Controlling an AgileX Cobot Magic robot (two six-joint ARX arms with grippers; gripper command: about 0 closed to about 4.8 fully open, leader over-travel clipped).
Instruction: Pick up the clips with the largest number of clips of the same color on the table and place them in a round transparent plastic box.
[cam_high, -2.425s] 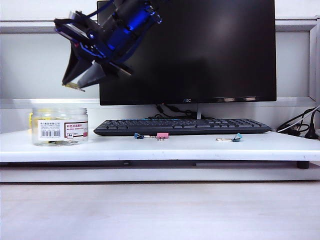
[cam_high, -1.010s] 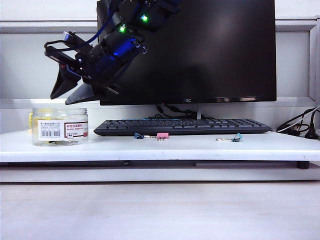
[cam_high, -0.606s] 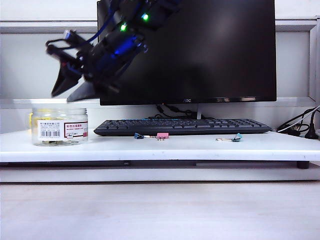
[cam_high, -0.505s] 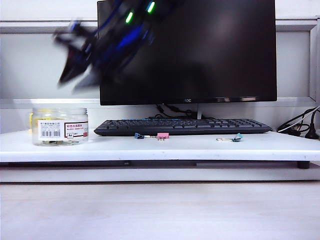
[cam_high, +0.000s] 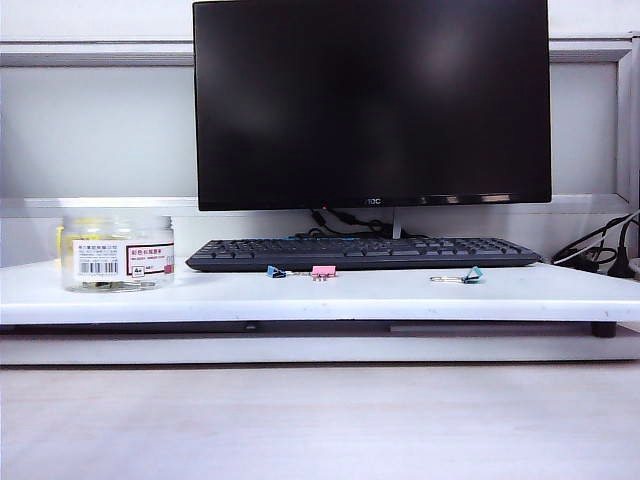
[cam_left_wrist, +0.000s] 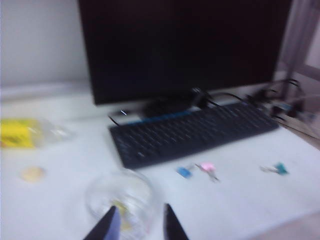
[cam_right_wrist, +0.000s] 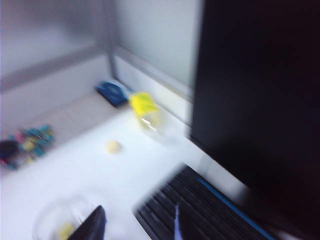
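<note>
Exterior view shows neither arm, the round transparent plastic box (cam_high: 118, 252) at left holding yellow clips (cam_high: 112, 284); wrist views show left gripper (cam_left_wrist: 137, 225) and right gripper (cam_right_wrist: 135, 225) parted, empty, so checking for stragglers seems wise.

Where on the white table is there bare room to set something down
Bare: the white table right of the teal clip, and between jar and blue clip. Crowded: the keyboard front, around the pink clip. Left gripper and right gripper are above, open, empty.
</note>
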